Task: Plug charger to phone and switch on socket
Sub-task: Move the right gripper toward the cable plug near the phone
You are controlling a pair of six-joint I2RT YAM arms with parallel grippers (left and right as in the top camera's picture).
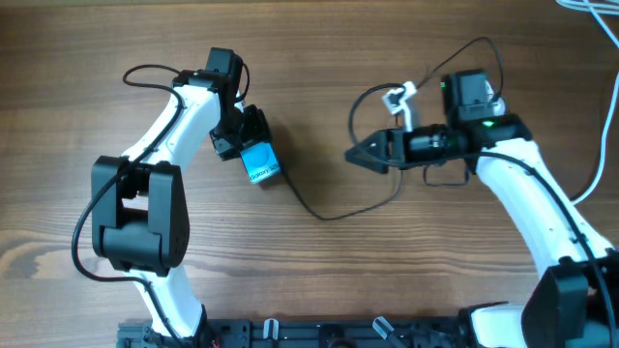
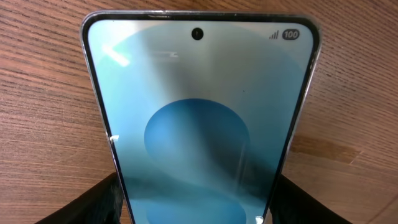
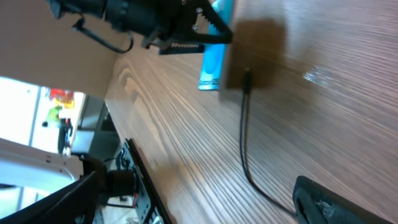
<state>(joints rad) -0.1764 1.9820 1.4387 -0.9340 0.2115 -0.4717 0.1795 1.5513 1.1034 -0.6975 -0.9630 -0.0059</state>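
My left gripper [image 1: 242, 135] is shut on the phone [image 1: 261, 162], its fingers on the two long edges. The phone's teal screen fills the left wrist view [image 2: 199, 93], with the gripper [image 2: 196, 202] clamped at its lower end. The charger is a thin black cable [image 1: 329, 217] that curves over the table from beside the phone towards my right arm. Its connector tip [image 3: 247, 78] lies on the wood a little apart from the phone [image 3: 212, 59]. My right gripper [image 1: 358, 155] points left at the phone, open and empty [image 3: 193, 211]. The socket and the charger's plug are out of view.
A thick white cord [image 1: 607, 126] runs along the table's right edge and top right corner. A small white clip [image 1: 397, 97] sits on the right arm's wiring. A black rail [image 1: 319, 333] lines the front edge.
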